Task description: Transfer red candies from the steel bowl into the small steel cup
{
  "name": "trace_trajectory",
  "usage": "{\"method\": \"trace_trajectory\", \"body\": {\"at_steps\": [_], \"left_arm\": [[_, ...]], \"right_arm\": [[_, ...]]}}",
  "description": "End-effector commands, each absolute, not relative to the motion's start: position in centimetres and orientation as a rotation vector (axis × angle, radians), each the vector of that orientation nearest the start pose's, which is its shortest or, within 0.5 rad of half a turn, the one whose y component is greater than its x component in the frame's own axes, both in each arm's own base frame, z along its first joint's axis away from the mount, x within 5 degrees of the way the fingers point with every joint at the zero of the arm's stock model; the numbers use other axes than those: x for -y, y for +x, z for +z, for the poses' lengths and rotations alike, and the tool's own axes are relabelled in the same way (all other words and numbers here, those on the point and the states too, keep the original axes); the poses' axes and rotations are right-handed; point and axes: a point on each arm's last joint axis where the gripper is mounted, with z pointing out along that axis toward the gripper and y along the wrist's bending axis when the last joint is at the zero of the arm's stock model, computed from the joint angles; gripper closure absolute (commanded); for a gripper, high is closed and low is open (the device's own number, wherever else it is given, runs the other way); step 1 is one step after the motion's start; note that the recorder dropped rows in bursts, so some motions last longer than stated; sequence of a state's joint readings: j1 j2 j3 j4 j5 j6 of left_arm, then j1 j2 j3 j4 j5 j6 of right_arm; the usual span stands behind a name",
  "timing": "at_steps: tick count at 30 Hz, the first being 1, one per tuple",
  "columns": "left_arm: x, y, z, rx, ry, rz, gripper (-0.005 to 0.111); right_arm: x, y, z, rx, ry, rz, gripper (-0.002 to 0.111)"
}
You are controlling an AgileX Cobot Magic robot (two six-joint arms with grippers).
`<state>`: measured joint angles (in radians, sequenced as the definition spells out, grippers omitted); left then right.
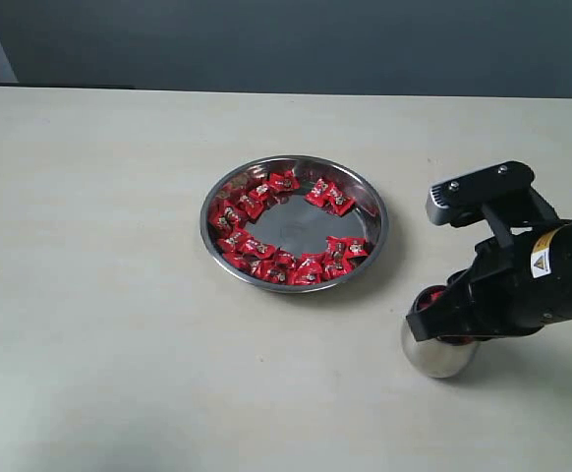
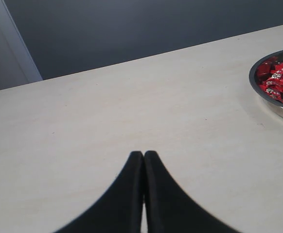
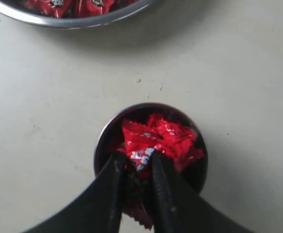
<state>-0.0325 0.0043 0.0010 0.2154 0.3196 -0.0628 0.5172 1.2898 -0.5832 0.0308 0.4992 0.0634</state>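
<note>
While pinching a candy (image 3: 140, 156), R claw (image 3: 137, 167) angles into cup (image 3: 101, 138).

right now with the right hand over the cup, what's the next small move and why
Probably open the right hand a little. Its fingers pinch a red candy right over the mouth of the small steel cup, which holds several wrapped sweets already, so letting go should drop it in. The steel bowl has plenty more for the next pick.
</note>
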Motion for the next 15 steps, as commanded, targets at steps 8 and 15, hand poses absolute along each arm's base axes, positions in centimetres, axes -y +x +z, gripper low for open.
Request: {"method": "trace_trajectory", "body": {"at_steps": [8, 15], "left_arm": [[-0.4, 5.4, 18.6, -1.788, 0.107, 0.137, 0.106], [-0.4, 5.4, 18.6, -1.788, 0.107, 0.137, 0.106]], "right_arm": [[-10.8, 18.7, 19.0, -2.663, -0.593, 0.189, 0.107], [-11.0, 19.2, 18.3, -2.669, -0.594, 0.186, 0.107]]}}
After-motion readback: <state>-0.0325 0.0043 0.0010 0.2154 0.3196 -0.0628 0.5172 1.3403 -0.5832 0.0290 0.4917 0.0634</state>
